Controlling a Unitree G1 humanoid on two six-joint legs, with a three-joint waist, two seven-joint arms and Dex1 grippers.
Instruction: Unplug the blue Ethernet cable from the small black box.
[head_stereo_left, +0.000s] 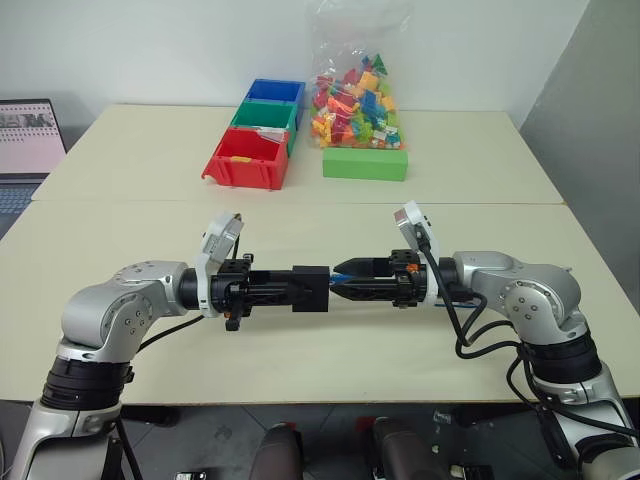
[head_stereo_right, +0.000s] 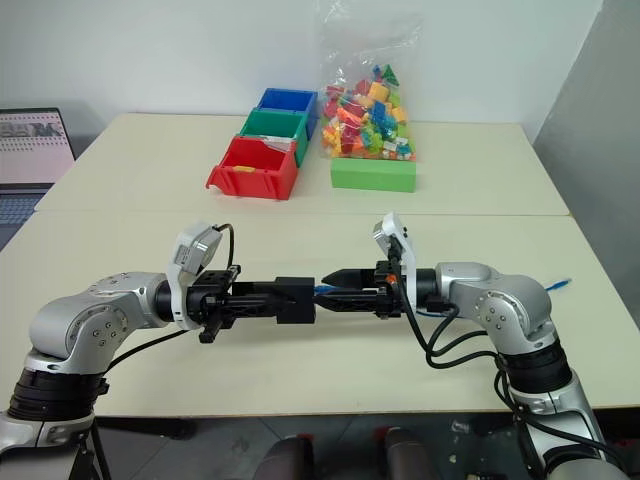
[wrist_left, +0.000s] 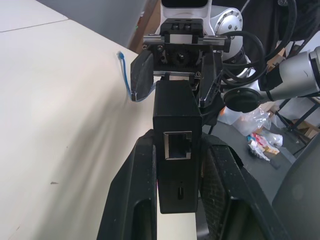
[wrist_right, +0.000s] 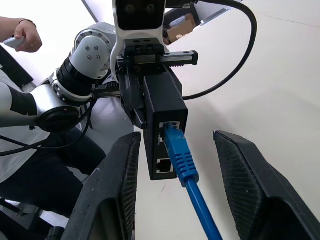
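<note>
- The blue Ethernet cable (wrist_right: 186, 165) is plugged into a socket on the end face of the small black box (wrist_right: 162, 107); its blue plug boot is seated in the upper socket, and a second socket below it is seen free.
- The small black box is held in the air above the beige table (head_stereo_left: 300, 190), between the two arms, in front of the robot.
- The left gripper (head_stereo_left: 295, 288) is closed on the small black box; in the left wrist view its two black fingers (wrist_left: 132, 200) are pressed on both sides of the box, where one more socket and a small port are seen on the box.
- The right gripper (head_stereo_left: 345, 278) is pointed at the box from the opposite side, and its tips are seen just beside the box end.
- In the right wrist view the right fingers (wrist_right: 117, 185) are spread to a middle width, one on each side of the cable plug, and they are apart from it; nothing is gripped.
- From the plug the cable is led back under the right arm, and its free end (head_stereo_right: 560, 285) is lying on the table near the right edge.
- At the far part of the table three bins are set in a row: the red bin (head_stereo_left: 247, 158), the green bin (head_stereo_left: 265, 117) and the blue bin (head_stereo_left: 275, 91).
- Beside them a green block (head_stereo_left: 365, 164) is placed, and a clear bag of coloured bricks (head_stereo_left: 357, 100) is standing behind it.
- A laptop (head_stereo_left: 25, 135) is seen at the left edge of the table.
- In the right wrist view a person's hand (wrist_right: 25, 35) is seen behind the left arm, with a small object in it.
</note>
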